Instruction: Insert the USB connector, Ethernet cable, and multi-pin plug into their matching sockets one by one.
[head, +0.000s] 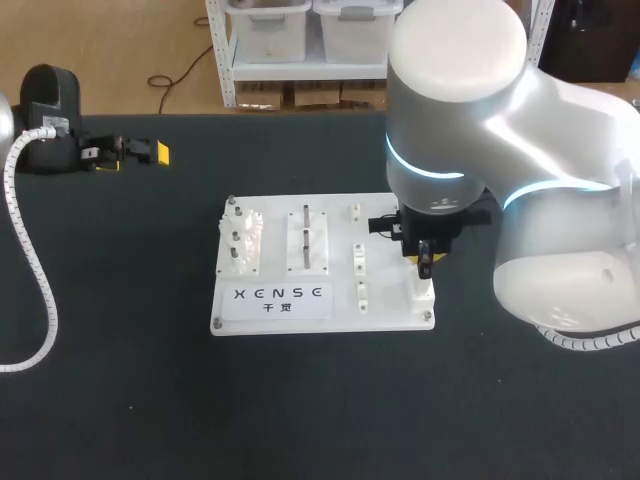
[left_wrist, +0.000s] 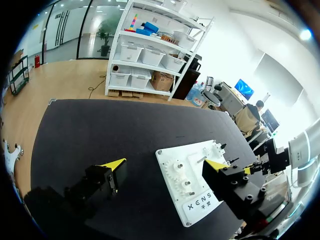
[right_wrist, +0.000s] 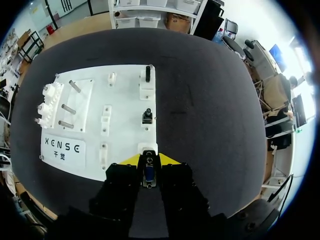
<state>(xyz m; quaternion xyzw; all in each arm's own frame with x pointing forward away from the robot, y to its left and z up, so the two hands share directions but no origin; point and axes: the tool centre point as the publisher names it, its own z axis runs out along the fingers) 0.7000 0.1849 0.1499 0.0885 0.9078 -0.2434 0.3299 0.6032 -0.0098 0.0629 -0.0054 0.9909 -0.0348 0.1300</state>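
The right gripper (right_wrist: 148, 161) is clenched on the multi-pin plug (right_wrist: 148, 174), which sits upright between its yellow tips with its bluish face turned back toward the wrist. Just ahead of the tips, at the white board's (right_wrist: 125, 125) edge, is a white socket block (right_wrist: 147, 148); I cannot tell whether the plug touches it. Farther ahead along the same edge, a small black connector (right_wrist: 147, 116) sits in its socket, and beyond it a slim black plug (right_wrist: 148, 74) stands in another. Beside these, away across the board, are pegs (right_wrist: 69, 109) and white gears (right_wrist: 50, 100). The left gripper (head: 135, 158) is released, fingers spread with nothing between them, over the black table (head: 120, 350), well apart from the board.
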